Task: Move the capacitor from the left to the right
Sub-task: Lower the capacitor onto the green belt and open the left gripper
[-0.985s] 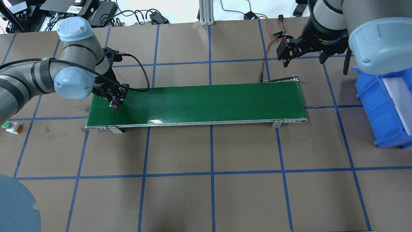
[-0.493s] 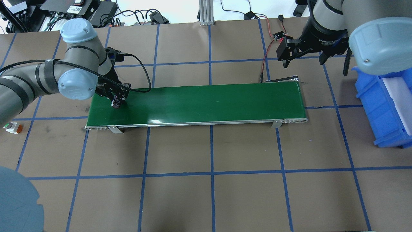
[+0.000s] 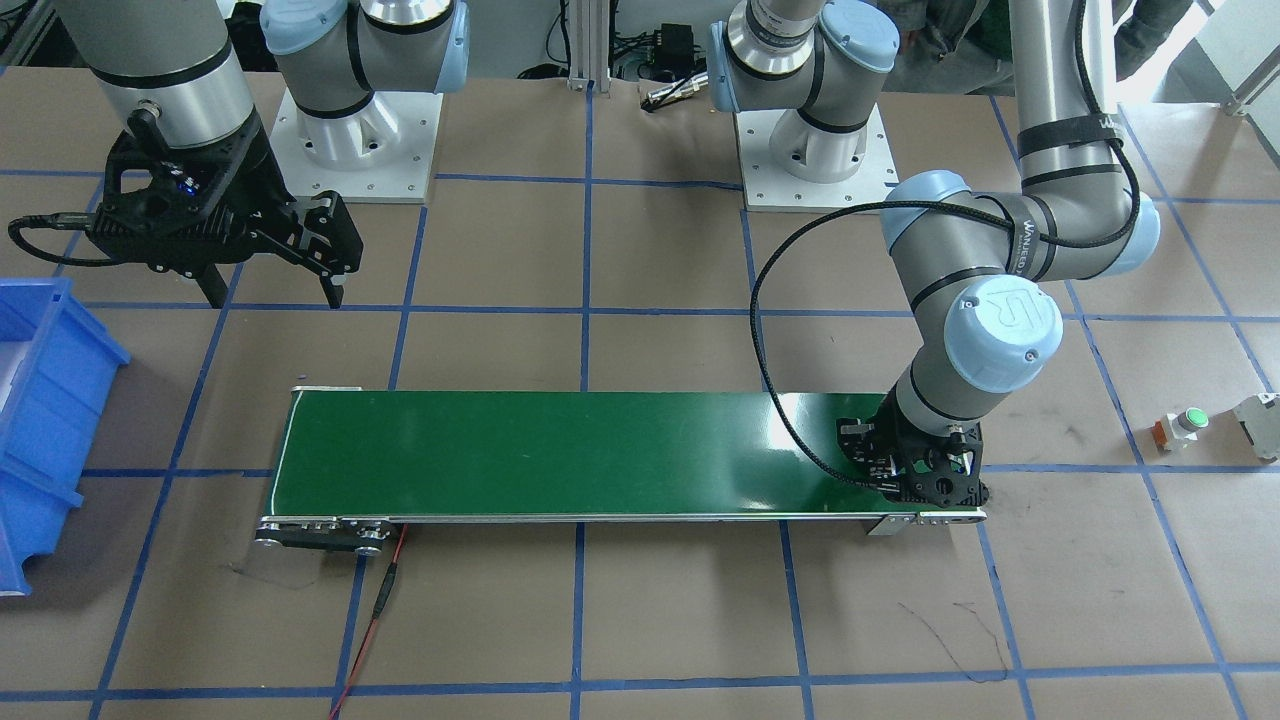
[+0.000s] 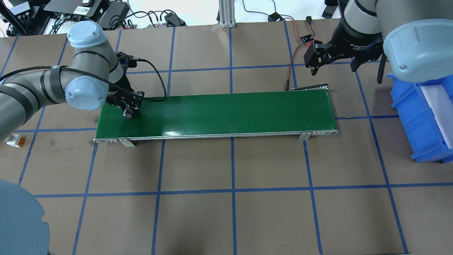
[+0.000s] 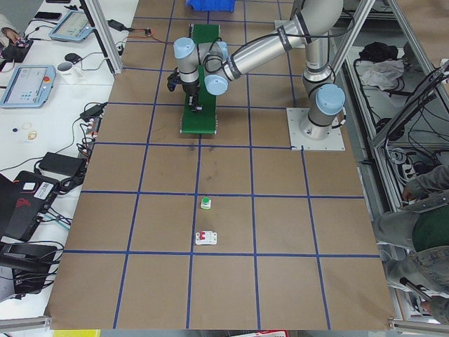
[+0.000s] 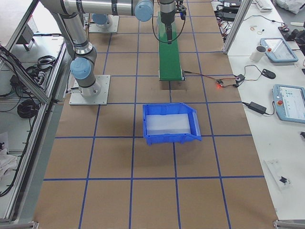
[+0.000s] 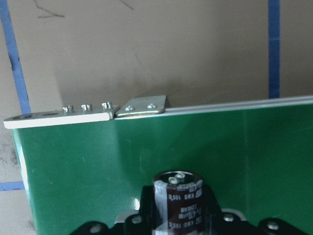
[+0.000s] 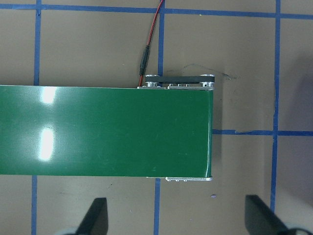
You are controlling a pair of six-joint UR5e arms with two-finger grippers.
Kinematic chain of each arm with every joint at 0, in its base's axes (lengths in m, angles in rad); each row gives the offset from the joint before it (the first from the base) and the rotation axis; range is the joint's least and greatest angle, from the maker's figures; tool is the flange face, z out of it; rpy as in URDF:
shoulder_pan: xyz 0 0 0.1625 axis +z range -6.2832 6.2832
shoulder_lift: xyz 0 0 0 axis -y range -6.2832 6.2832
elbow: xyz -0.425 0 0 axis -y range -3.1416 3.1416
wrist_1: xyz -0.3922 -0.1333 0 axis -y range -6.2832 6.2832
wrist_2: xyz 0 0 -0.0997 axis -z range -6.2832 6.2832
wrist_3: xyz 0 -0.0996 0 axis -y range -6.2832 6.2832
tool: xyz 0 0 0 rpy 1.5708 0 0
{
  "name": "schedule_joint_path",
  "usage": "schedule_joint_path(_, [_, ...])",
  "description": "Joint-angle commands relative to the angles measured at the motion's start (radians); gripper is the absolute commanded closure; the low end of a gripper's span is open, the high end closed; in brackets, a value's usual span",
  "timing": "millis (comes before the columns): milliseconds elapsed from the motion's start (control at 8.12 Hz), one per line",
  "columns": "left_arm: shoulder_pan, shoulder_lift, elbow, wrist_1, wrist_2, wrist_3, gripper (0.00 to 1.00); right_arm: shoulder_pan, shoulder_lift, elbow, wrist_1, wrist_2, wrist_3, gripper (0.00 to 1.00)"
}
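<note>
Left jaws clamped on capacitor (image 7: pixel 178 200) at left end of belt (image 4: pixel 230 113); right jaws spread wide, empty, near its right end.

The green belt (image 4: pixel 230 113) is glossy and smooth, the brown tabletop (image 4: pixel 194 219) matt, perhaps paper, the capacitor (image 7: pixel 178 204) shiny-sleeved.
</note>
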Motion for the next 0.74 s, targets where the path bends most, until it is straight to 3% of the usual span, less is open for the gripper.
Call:
schedule_joint_path(0, [0.000,-0.004,0.000,0.021,-0.003,-0.003,0.00,0.000,0.000,0.000,-0.001,-0.001,-0.001,0.00])
schedule_joint_path(369, [-0.009,0.039,0.006,0.021,0.003,-0.021,0.00,0.000,0.000,0.000,-0.001,-0.001,-0.001,0.00])
schedule_joint_path(616, [-0.006,0.091,0.075,0.010,0.003,-0.018,0.00,0.000,0.000,0.000,-0.001,-0.001,-0.002,0.00])
